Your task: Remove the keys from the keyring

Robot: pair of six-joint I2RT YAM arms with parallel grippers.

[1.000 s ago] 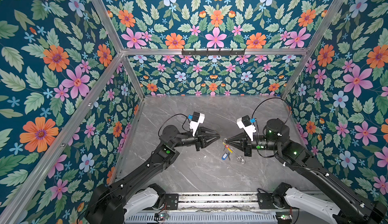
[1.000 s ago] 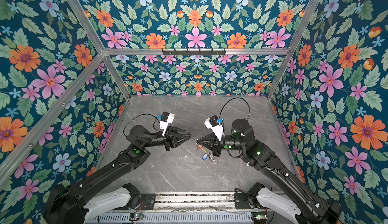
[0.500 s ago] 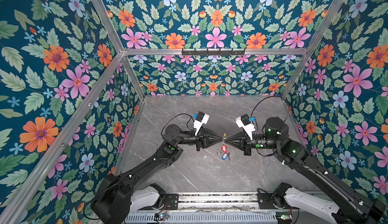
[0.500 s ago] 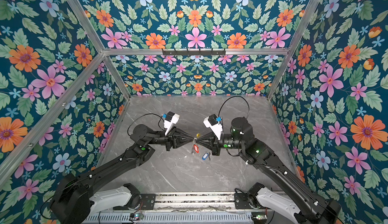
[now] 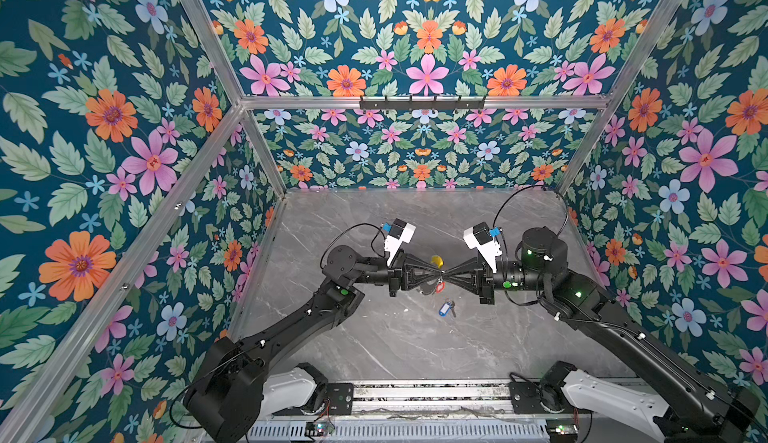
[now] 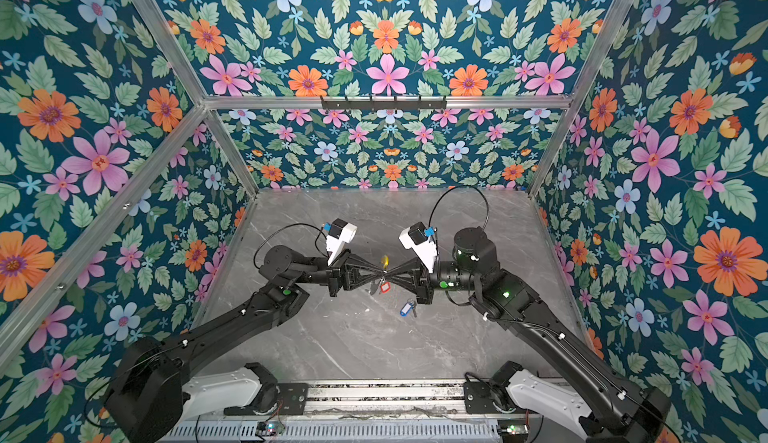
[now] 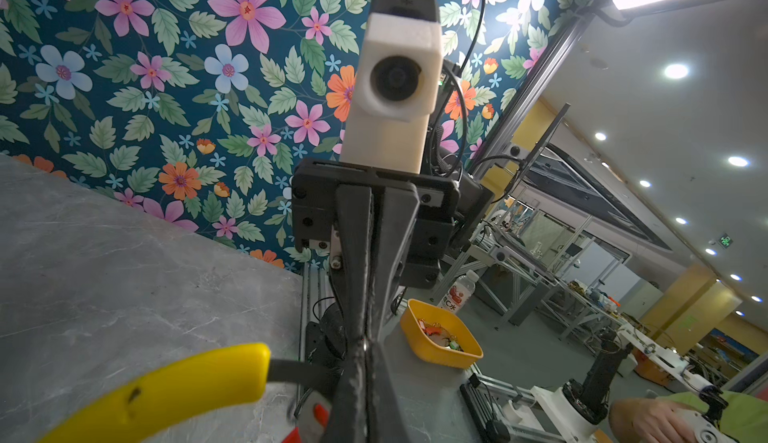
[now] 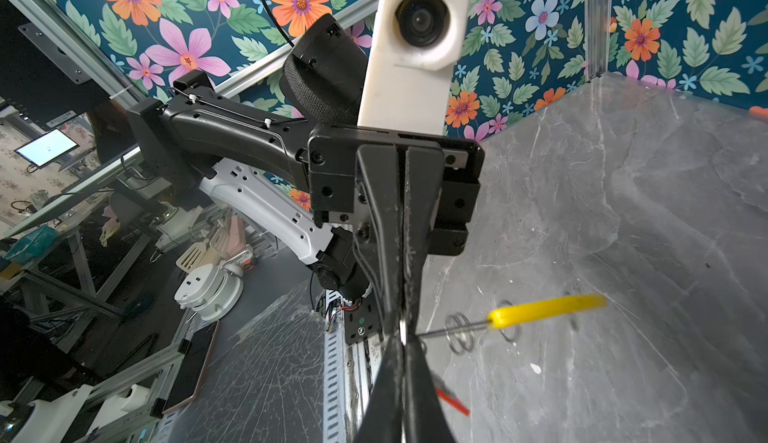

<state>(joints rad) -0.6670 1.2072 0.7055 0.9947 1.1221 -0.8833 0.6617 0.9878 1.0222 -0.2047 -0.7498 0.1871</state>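
grey marble table (image 5: 374,337) inside floral walls (image 5: 124,129), two arms reaching in. left gripper (image 5: 437,271) and right gripper (image 5: 449,272) meet nose to nose above mid-table, both level, on one left-right line. both jaw pairs are clamped flat and we see no gap between the fingers in either wrist view. each is pinched on the bare wire of the keyring (image 5: 436,260), tips touching or just beside each other. we can't tell which pair carries the load.

counts: one keyring, two tagged keys, two grippers.

the keyring is held clear of the table. its hoop stands roughly crosswise to the gripper line. the yellow sleeve (image 8: 544,307) is on the far-wall side of the tips, its long axis running away from the pinch. one small split ring (image 8: 459,333) sits on the bare wire between pinch and sleeve; anything further along is too blurred for us to count.

the red-tag key (image 5: 439,286) hangs just below the tips on the near side, long axis near vertical.

the blue-tag key (image 5: 445,308) is off the hoop, flat on the table, near and in front of the right gripper. its tag lies diagonal with the metal blade at its right end.

past the table edge, the left wrist view shows one yellow bin (image 7: 440,339) with small bits in it.
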